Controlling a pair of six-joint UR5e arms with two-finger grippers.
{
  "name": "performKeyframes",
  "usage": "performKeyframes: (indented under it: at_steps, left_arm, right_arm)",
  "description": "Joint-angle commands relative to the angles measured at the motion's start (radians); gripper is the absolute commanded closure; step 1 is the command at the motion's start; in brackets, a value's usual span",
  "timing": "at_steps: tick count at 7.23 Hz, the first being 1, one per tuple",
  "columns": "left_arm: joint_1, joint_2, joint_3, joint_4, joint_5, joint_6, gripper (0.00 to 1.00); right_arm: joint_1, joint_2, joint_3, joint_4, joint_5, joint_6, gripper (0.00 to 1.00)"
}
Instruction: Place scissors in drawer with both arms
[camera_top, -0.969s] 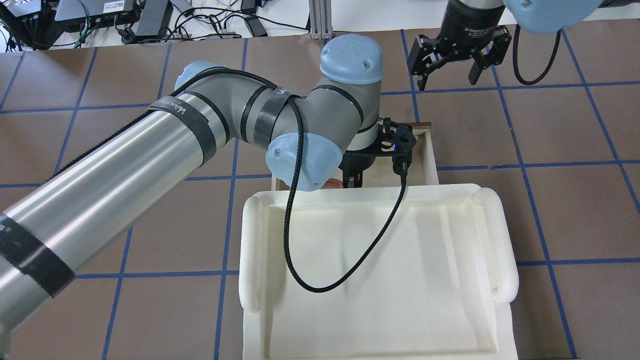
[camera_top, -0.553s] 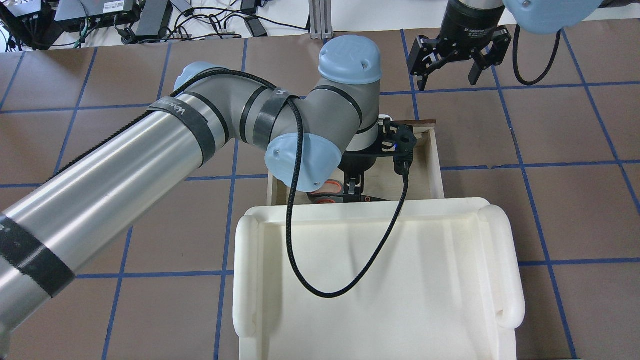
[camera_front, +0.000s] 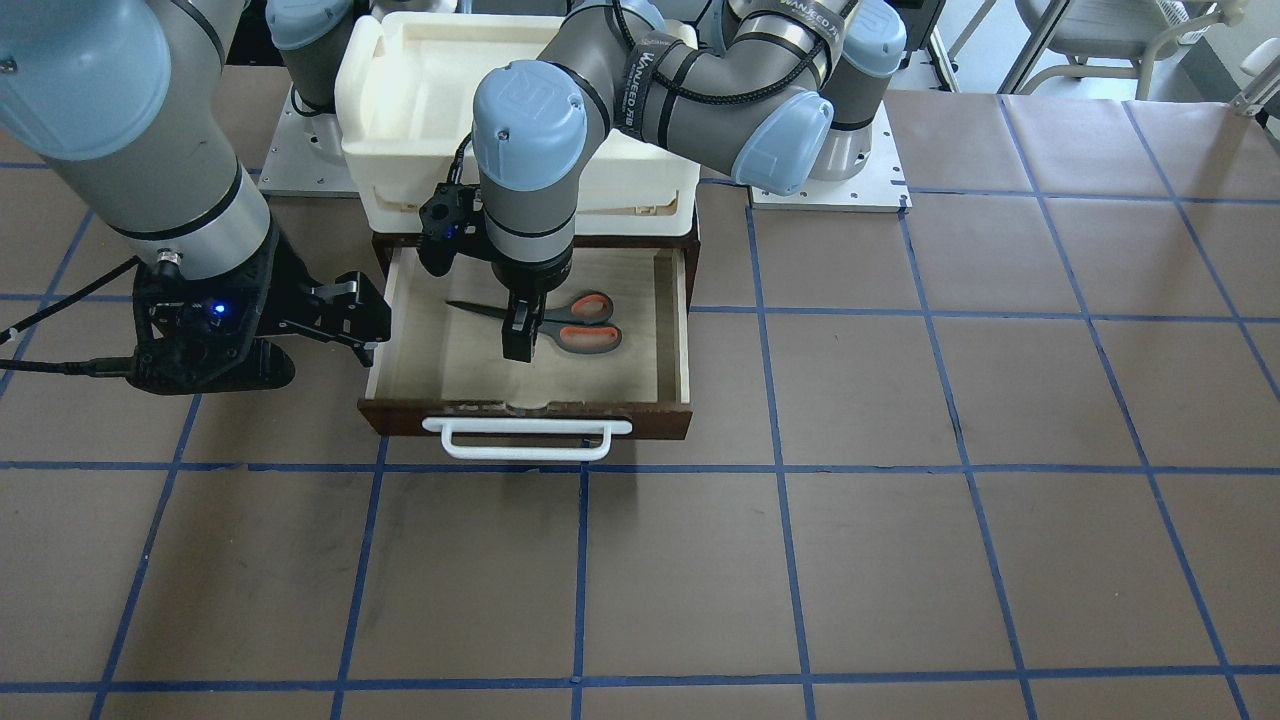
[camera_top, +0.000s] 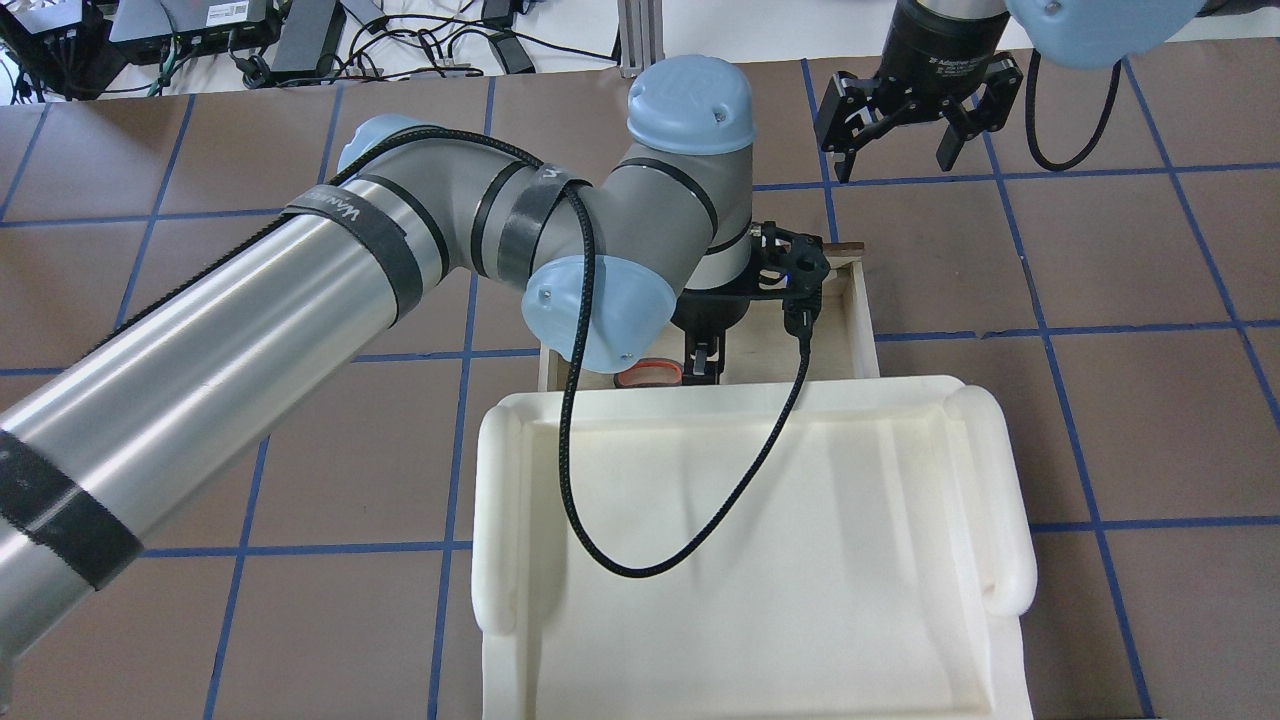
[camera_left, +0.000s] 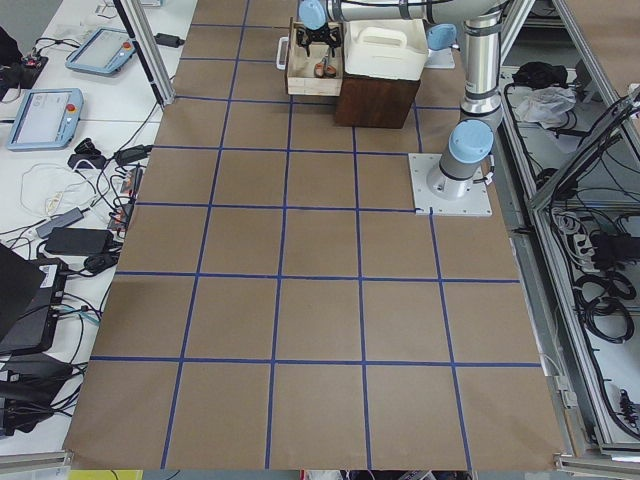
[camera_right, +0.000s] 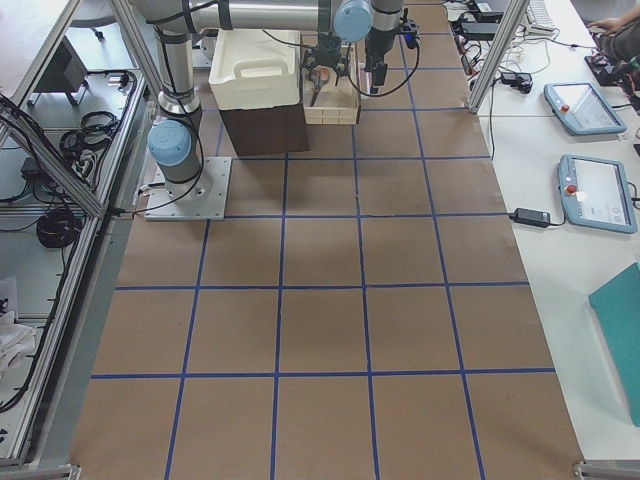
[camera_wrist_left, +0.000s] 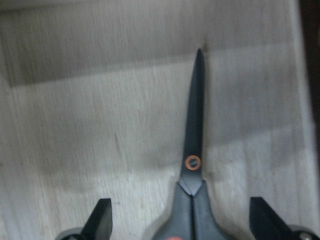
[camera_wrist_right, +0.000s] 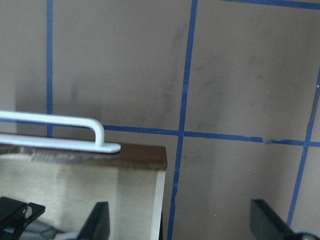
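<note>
The scissors (camera_front: 582, 324) lie flat on the pale floor of the open drawer (camera_front: 679, 330), blades pointing toward the view's left. My left gripper (camera_front: 518, 345) hangs straight down over the scissors' pivot. In the left wrist view its fingers (camera_wrist_left: 102, 220) stand wide apart on either side of the scissors (camera_wrist_left: 194, 140), so it is open. In the overhead view only an orange-lined handle (camera_top: 648, 373) shows beside the left gripper (camera_top: 703, 365). My right gripper (camera_top: 900, 150) is open and empty, beside the drawer's front corner (camera_wrist_right: 135, 152) and its white bar handle (camera_wrist_right: 75, 122).
A large white plastic tray (camera_top: 500, 500) sits on the dark cabinet (camera_left: 375, 100) above the drawer and hides the drawer's rear part from above. The drawer's handle (camera_front: 527, 440) faces the brown table with its blue tape grid (camera_front: 780, 470).
The left arm's wrist has shifted slightly to the left over the drawer. The white tray and drawer wobbled in the overhead view. The right gripper has not moved.
</note>
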Motion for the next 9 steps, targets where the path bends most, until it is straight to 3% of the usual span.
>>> performKeyframes:
  at_steps: [1,4,5,9]
  left_arm:
    - [0.030,0.002,0.020,0.002,0.001,0.003,0.04]
    - [0.045,0.020,0.093,-0.011,0.021,0.004,0.04]
    - [0.064,0.046,0.116,-0.011,0.089,0.018,0.04]
    - [0.339,0.155,0.107,-0.017,0.084,0.008,0.05]
  right_arm:
    - [0.000,0.000,0.002,0.000,0.000,-0.002,0.00]
    - [0.000,0.000,0.002,0.001,0.000,-0.005,0.00]
    - [0.000,0.000,0.002,0.001,0.002,-0.009,0.00]
    - [0.000,0.000,0.002,0.000,0.003,-0.009,0.00]
